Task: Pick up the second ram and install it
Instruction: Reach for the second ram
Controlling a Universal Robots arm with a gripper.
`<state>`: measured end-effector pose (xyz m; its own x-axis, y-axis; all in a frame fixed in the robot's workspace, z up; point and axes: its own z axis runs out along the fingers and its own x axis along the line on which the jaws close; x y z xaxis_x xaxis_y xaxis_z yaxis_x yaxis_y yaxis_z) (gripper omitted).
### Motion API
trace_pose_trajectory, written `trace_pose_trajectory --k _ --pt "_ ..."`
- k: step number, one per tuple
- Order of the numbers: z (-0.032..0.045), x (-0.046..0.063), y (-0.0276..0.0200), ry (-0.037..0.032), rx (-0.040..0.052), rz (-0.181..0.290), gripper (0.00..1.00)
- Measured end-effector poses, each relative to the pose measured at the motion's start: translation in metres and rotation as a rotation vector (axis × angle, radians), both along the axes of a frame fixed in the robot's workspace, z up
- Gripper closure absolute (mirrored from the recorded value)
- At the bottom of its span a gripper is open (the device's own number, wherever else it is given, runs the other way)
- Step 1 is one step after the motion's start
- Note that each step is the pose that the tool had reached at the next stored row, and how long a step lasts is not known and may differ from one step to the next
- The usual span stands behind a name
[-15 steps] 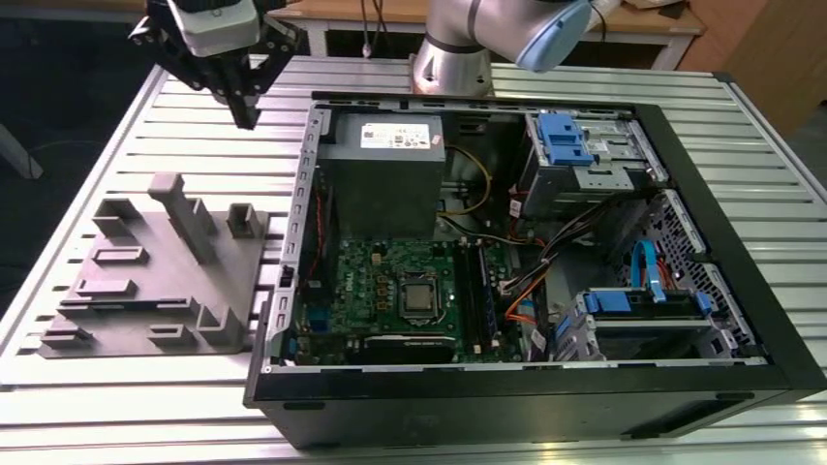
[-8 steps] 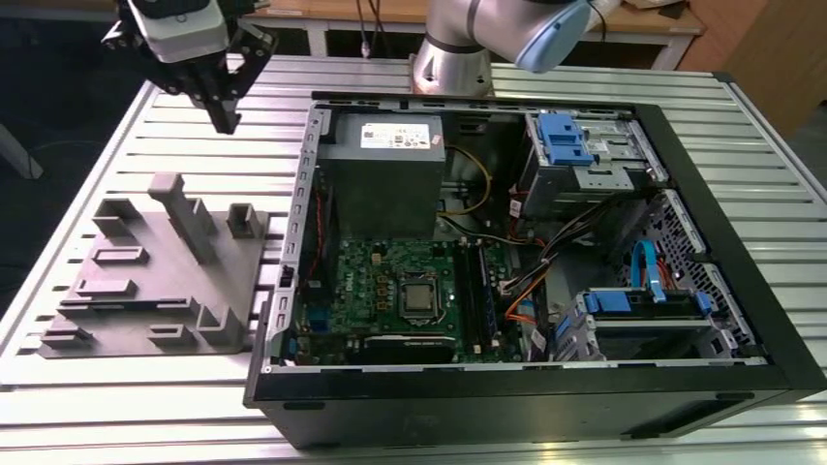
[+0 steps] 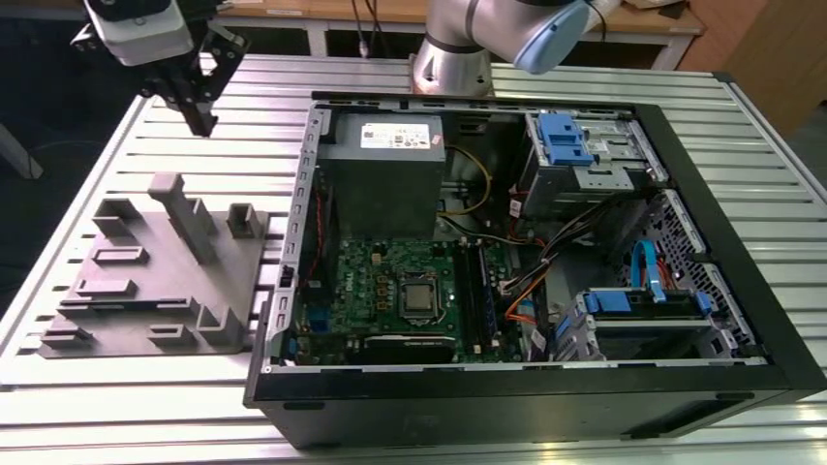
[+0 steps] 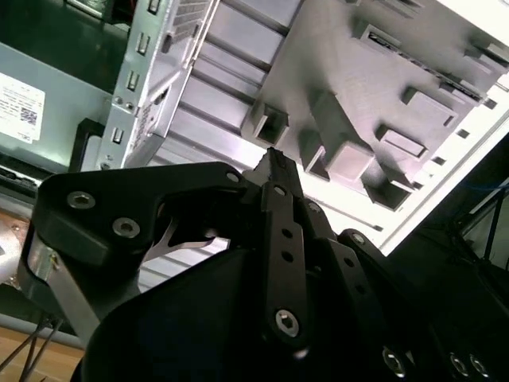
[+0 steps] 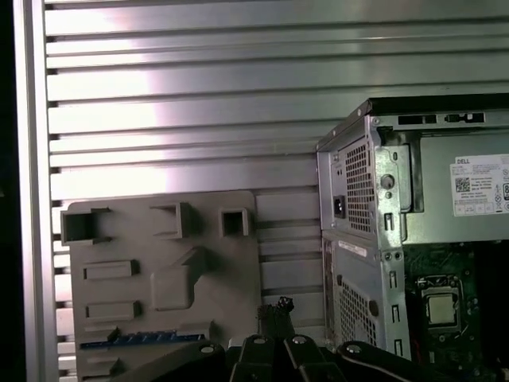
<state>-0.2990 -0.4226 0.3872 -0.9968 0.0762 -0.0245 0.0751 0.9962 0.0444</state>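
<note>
a: where's the gripper (image 3: 201,124)?
b: at the far left of the table (image 3: 116,412). it hangs above the slats just beyond the far edge of the grey holder (image 3: 130,262), and well left of the open case (image 3: 517,392).
a: and the jaws?
b: closed, with the tips pressed together and nothing held between them. both wrist views show the black fingers meeting at a single point.
a: where's the ram (image 5: 143,340)?
b: in the first wrist view it's a thin blue strip lying along a slot in the holder. it sits left of the case and apart from the gripper, and nothing touches it.
a: what else is on the holder?
b: upright grey blocks and empty pockets — that's all i can make out.
a: and the case?
b: it's on its side with the lid off. the grey power supply (image 3: 385,184) sits in its far left corner. the green motherboard (image 3: 382,291) lies nearer than that, and cables and blue drive brackets are over to the right.
</note>
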Motion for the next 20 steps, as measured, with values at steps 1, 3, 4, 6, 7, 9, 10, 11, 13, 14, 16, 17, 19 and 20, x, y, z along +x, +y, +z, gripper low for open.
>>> trace_pose_trajectory --k 1,3,4,6,7,9,10,11,13,14,16,17,19,20 --pt "-0.0001 -0.003 -0.0004 0.0001 -0.0001 0.000 0.93" --pt "-0.0005 -0.007 -0.0011 0.0001 -0.0001 0.000 0.93" --pt "-0.0007 -0.010 -0.0015 0.0001 -0.0001 0.000 0.93" --pt "-0.0013 -0.014 -0.0026 0.0000 0.0000 0.000 0.93" --pt "-0.0016 -0.016 -0.0032 0.0001 0.0000 0.000 0.93" --pt "-0.0023 -0.021 -0.0048 0.0000 0.0000 0.000 0.93" --pt "-0.0025 -0.022 -0.0058 0.0001 0.0000 0.000 0.93" --pt "-0.0028 -0.024 -0.0068 0.0002 -0.0001 0.000 0.93" --pt "-0.0039 -0.027 -0.0089 0.0001 -0.0001 0.000 0.93" --pt "-0.0045 -0.028 -0.0097 0.0001 -0.0001 0.000 0.93" --pt "-0.0059 -0.031 -0.0114 0.0001 -0.0001 0.000 0.93" --pt "-0.0066 -0.032 -0.0122 0.0000 0.0000 0.000 0.93" --pt "-0.0077 -0.036 -0.0138 0.0002 -0.0001 0.000 0.93" --pt "-0.0083 -0.037 -0.0145 0.0001 -0.0001 0.000 0.93"
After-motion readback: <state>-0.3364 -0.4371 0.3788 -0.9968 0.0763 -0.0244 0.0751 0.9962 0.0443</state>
